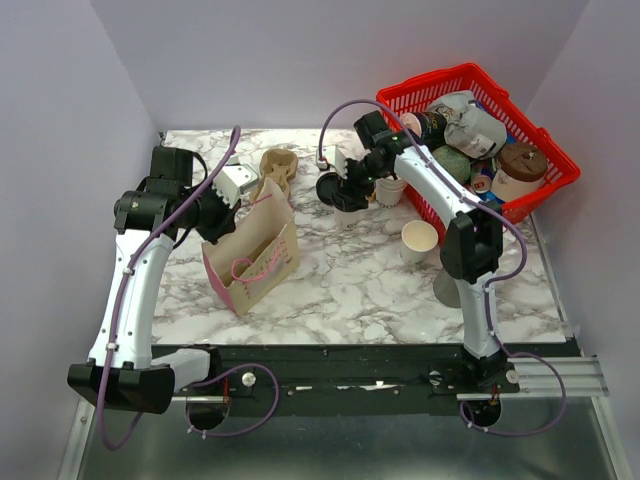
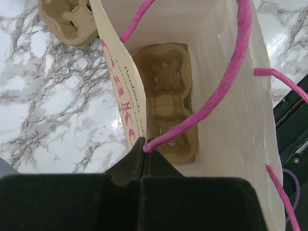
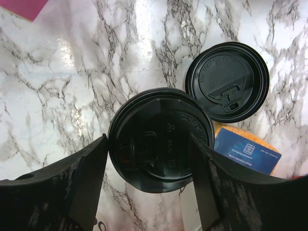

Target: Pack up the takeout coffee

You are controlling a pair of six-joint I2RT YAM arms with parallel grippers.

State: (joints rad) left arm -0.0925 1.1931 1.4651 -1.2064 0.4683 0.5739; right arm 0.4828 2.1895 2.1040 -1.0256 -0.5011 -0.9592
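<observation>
Left fingers (image 2: 126, 167): pressed together, pinching the top edge of the paper bag (image 1: 255, 258) where a pink handle meets it, propping the mouth open.
Bag: near left on the table, with a cardboard cup tray (image 2: 168, 106) lying flat on its bottom.
Right fingers (image 3: 72, 183): spread either side of the black lid (image 3: 161, 139) on the coffee cup (image 1: 347, 214) (I cannot tell whether they touch it).
Coffee cup: standing mid-table, right of the bag and apart from it, with a loose lid (image 3: 227, 82) just beside.
Handling: likely light; thin paper walls dent easily and the lid may pop off. Grip the body just under the lid, gently, and keep it upright.
Far right: red basket (image 1: 440, 78) of clutter.
</observation>
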